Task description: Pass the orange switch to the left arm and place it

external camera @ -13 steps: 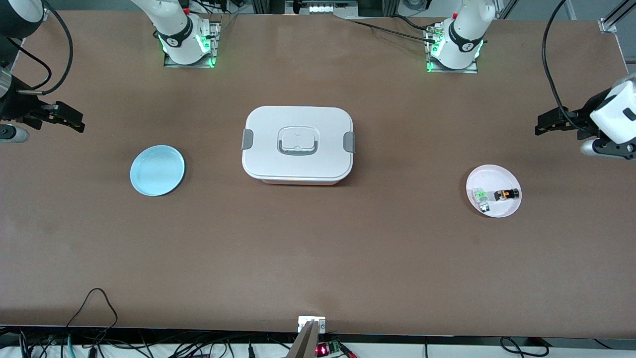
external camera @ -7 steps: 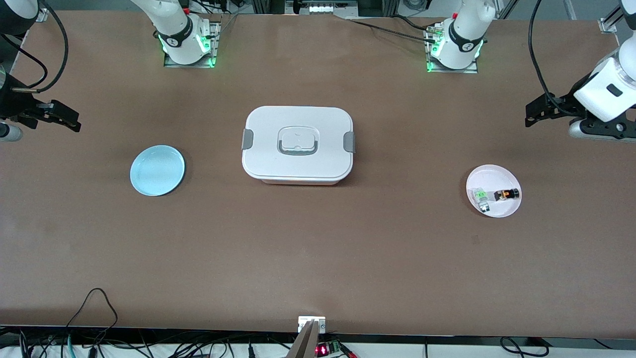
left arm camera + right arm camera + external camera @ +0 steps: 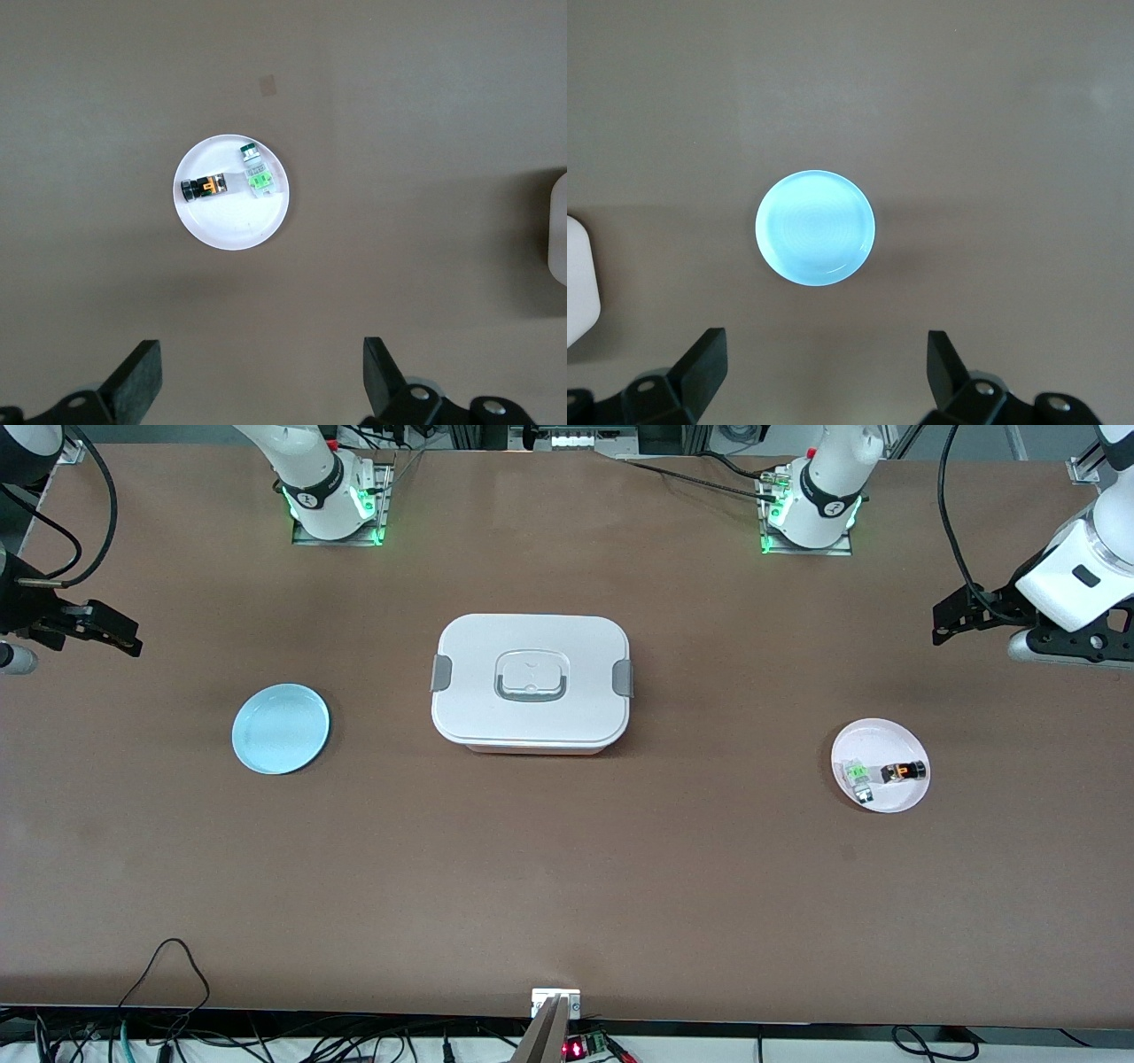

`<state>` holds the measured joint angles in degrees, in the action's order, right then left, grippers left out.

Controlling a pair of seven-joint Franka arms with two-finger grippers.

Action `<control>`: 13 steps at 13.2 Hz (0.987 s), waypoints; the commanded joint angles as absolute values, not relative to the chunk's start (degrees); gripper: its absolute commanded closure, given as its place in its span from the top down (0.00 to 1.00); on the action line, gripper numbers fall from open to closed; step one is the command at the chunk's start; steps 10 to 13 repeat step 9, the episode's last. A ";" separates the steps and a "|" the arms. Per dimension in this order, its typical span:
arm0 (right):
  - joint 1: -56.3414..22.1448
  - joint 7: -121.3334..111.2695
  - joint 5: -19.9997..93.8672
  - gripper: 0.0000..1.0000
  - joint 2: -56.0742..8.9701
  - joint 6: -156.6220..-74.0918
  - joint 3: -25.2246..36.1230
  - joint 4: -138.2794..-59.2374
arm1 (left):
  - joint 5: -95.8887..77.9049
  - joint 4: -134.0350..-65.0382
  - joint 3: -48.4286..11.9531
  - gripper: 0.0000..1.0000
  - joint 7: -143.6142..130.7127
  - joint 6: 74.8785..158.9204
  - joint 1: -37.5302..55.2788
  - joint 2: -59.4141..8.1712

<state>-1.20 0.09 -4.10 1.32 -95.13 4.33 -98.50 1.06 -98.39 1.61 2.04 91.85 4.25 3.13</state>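
Both grippers, left gripper and right gripper, hang open near table ends, box between.

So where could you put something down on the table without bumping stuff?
Bare table runs wide between the box and the front camera, and between the box and the blue plate. The white plate is crowded: the orange switch and a green component.

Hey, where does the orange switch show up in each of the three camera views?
Front view: orange switch lies on the white plate, toward the left arm's end of the table.
Left wrist view: orange switch on that plate.
Right wrist view: not in it.
Shared landmark: green-and-clear component beside it.
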 commanded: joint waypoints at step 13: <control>-0.79 -0.35 -3.16 1.00 2.90 -94.39 4.22 -99.23 | 1.41 -99.15 -0.97 1.00 0.53 92.29 1.40 3.96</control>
